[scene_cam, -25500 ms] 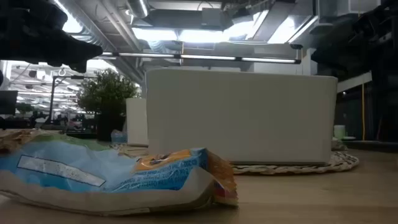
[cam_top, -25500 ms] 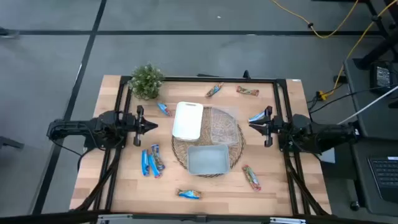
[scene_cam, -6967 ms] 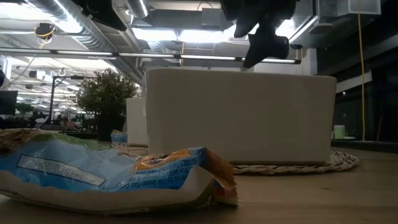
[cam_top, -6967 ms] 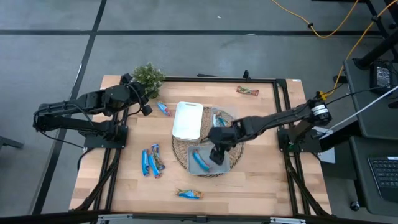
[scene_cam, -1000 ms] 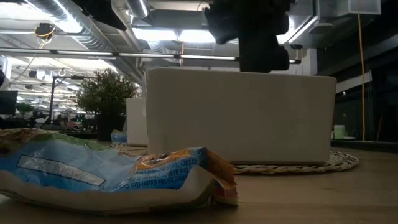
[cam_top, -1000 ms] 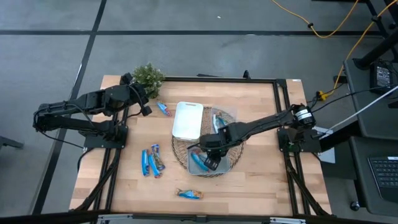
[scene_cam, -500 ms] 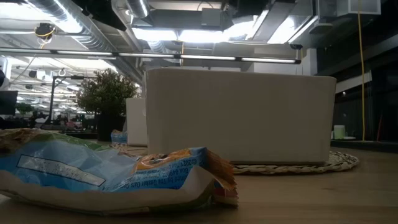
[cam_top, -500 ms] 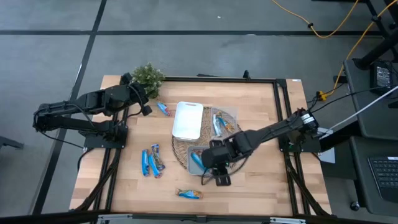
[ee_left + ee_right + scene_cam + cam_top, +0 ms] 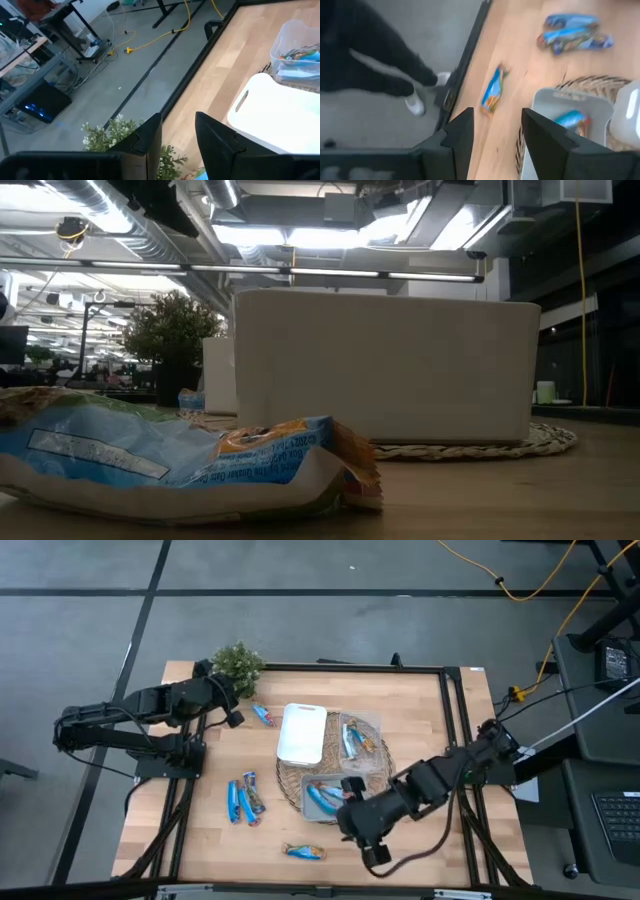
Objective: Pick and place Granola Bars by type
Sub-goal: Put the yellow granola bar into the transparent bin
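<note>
The Granola Bars are scattered. One blue bar [image 9: 263,715] lies near the plant, and a few blue ones [image 9: 245,798] lie left of the mat. One more [image 9: 303,852] lies near the front edge and fills the low view's foreground [image 9: 180,460]. Others sit in one clear and one grey container on the woven mat. My right gripper [image 9: 368,848] hangs high over the front of the table, open, holding nothing; its wrist view looks down on the front bar [image 9: 492,92]. My left gripper [image 9: 232,712] waits by the plant, open [image 9: 177,135] and empty.
A white tray [image 9: 302,733] rests on the woven mat [image 9: 385,775] beside the containers. A small potted plant [image 9: 238,668] stands at the far left corner. A black frame [image 9: 450,700] edges the table. Bare wood lies at the right and front right.
My right gripper has risen from over the near container and swung toward the table's near edge, rolling as it went. It has left the low view upward. The bars from the back and right of the table now lie in the containers; the others lie as before.
</note>
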Available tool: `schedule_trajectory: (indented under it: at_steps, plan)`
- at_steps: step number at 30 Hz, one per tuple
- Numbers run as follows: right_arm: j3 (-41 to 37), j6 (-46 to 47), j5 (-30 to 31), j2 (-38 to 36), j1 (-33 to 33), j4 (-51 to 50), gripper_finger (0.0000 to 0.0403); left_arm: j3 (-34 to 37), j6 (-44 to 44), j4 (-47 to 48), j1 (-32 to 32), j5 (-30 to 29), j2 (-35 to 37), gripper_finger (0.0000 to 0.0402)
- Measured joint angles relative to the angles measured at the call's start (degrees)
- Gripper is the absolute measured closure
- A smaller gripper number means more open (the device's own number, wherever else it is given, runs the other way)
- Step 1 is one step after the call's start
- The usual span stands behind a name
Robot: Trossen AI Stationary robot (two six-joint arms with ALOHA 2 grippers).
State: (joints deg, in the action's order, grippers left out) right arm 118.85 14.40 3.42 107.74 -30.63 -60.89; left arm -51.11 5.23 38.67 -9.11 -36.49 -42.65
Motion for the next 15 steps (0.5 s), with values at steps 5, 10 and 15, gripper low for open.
schedule_trajectory:
  at_steps: [5, 10, 15]
  plan:
    - [-0.6, 0.3, 0.2, 0.0, 1.3, 4.3, 0.0236, 0.0, 0.0, 0.0, 0.0, 0.0, 0.0, 0.0290]
    - [-1.9, -0.3, -1.0, 2.0, 2.9, 8.6, 0.0235, 0.0, 0.0, 0.0, 0.0, 0.0, 0.0, 0.0290]
    - [-1.9, -2.9, -7.7, 6.3, 3.3, 12.5, 0.0226, 0.0, -0.1, 0.1, 0.0, 0.1, 0.0, 0.0290]
